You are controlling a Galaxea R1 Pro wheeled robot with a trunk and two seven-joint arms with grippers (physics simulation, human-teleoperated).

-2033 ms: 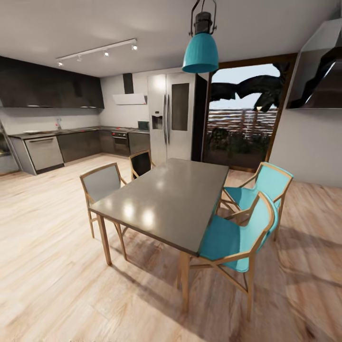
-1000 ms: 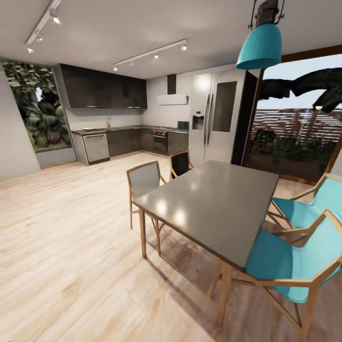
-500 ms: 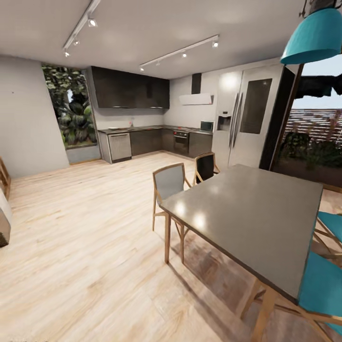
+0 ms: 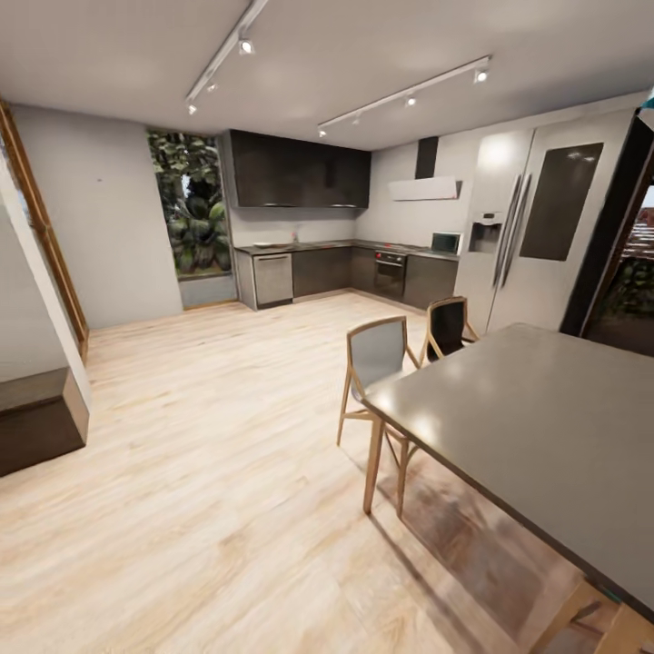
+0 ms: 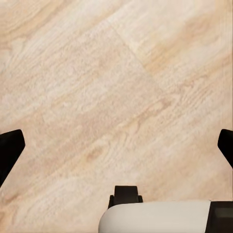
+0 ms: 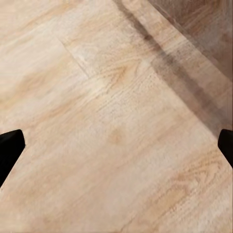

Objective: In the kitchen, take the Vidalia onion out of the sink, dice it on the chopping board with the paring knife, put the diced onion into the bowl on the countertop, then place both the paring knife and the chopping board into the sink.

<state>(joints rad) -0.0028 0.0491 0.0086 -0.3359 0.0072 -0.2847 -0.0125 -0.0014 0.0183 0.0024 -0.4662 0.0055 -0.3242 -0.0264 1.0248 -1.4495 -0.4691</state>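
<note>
Beyond the dining table (image 4: 545,427), the countertop (image 4: 300,245) waits; skirt its chairs, both grippers (image 5: 116,145) (image 6: 116,145) hanging spread, empty.

- Pale blond wood-plank floor (image 4: 200,472) with wavy brown grain.
- Long glossy grey dining table top (image 4: 536,427) on light wooden legs.
- Grey-backed wooden chair (image 4: 377,359); black-backed wooden chair (image 4: 447,329).
- Dark grey kitchen cabinets (image 4: 331,270) under a dark worktop (image 4: 309,245).
- Silver double-door fridge (image 4: 536,241) with one dark panel.
- Green leafy window view (image 4: 193,204).
- Black fingertips (image 5: 9,150) of the left claw.
</note>
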